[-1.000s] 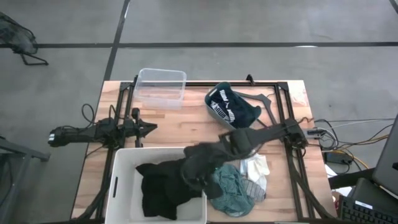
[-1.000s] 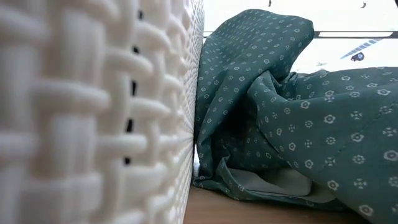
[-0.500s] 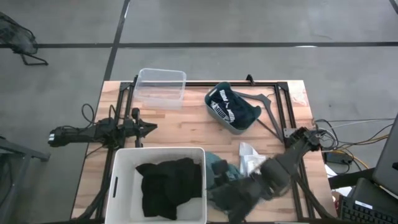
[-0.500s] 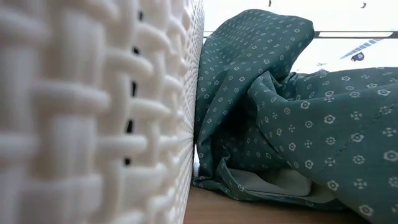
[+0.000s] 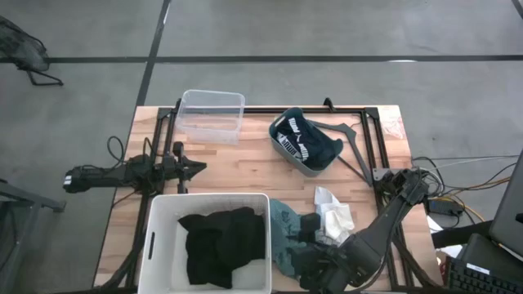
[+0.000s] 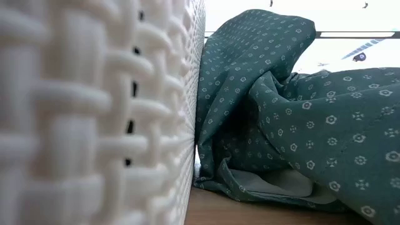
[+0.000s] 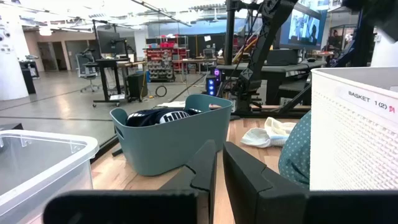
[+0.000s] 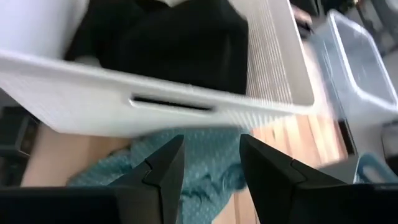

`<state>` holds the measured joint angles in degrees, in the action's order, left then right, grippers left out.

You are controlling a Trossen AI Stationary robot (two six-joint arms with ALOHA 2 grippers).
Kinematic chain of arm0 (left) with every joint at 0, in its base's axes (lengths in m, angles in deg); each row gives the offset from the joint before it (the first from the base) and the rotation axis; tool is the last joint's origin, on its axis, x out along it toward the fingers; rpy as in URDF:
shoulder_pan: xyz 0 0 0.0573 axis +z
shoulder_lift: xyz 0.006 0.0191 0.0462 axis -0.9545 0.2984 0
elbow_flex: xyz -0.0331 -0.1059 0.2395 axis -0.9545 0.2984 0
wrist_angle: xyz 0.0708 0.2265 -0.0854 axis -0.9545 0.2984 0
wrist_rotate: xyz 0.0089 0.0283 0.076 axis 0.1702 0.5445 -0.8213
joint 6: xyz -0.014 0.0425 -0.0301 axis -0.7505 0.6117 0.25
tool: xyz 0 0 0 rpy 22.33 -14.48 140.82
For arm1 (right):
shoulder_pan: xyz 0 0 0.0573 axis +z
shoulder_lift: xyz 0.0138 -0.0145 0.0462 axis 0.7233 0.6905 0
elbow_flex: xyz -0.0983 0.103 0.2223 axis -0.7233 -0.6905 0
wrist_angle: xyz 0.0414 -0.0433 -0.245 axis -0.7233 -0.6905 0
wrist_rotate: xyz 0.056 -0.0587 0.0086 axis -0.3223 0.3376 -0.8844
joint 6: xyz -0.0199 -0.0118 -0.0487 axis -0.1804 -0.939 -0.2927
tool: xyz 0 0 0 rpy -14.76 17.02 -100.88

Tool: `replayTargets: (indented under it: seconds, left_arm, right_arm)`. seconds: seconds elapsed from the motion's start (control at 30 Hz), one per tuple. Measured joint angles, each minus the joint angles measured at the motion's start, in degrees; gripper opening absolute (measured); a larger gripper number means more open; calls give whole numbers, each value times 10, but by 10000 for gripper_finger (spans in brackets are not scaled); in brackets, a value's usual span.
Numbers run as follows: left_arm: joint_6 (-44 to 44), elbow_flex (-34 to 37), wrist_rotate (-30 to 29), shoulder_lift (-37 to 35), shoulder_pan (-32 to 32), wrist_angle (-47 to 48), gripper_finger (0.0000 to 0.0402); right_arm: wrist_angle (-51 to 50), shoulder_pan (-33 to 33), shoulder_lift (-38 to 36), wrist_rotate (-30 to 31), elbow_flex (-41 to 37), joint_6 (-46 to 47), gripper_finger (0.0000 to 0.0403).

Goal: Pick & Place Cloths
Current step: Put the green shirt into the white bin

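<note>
Beside white tub (image 5: 155, 237) w/ black cloth (image 5: 221, 245), right hand (image 5: 315, 260) hangs released over teal cloth (image 5: 286, 229); left hand (image 5: 196, 167) clenched, idle at counter (image 5: 253, 167) edge.

1. The table (image 5: 245, 167) is a light wooden top with a black metal frame along its edges, standing on a grey floor.
2. A clear plastic bin (image 5: 213, 115) sits at the far left part of the table.
3. A teal basket (image 5: 306, 143) stands right of the bin, holding a dark cloth with white lettering (image 5: 294, 135).
4. A white woven tub (image 5: 208, 245) rests at the near edge, with a black cloth (image 5: 221, 245) inside.
5. A teal-green patterned cloth (image 5: 282, 233) lies on the wood, pressed against the tub's right wall.
6. A white cloth (image 5: 333, 216) lies just right of the teal-green one.
</note>
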<state>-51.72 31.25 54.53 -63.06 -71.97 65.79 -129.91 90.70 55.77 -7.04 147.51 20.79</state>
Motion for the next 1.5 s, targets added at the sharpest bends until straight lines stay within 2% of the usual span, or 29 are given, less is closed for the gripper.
replayTargets:
  seconds: [0.2, 0.47, 0.63, 0.77, 1.0, 1.17, 1.33, 1.5]
  left_arm:
    - [0, 0, 0, 0, 0, 0, 35]
    - [0, 0, 0, 0, 0, 0, 35]
    - [0, 0, 0, 0, 0, 0, 35]
    - [0, 0, 0, 0, 0, 0, 35]
    - [0, 0, 0, 0, 0, 0, 35]
    - [0, 0, 0, 0, 0, 0, 35]
    - [0, 0, 0, 0, 0, 0, 35]
    - [0, 0, 0, 0, 0, 0, 35]
  right_arm:
    - [67, 3, -49, 12, -129, 74, 157]
    - [300, -4, -90, 11, -316, 92, 131]
    - [321, -25, -90, 10, -382, 179, 126]
    - [324, -39, -88, 9, -421, 240, 137]
    - [343, -43, -89, -9, -438, 253, 158]
    - [342, -36, -89, -49, -405, 243, 162]
    - [344, -26, -89, -51, -362, 222, 149]
    - [343, -23, -89, -52, -358, 222, 132]
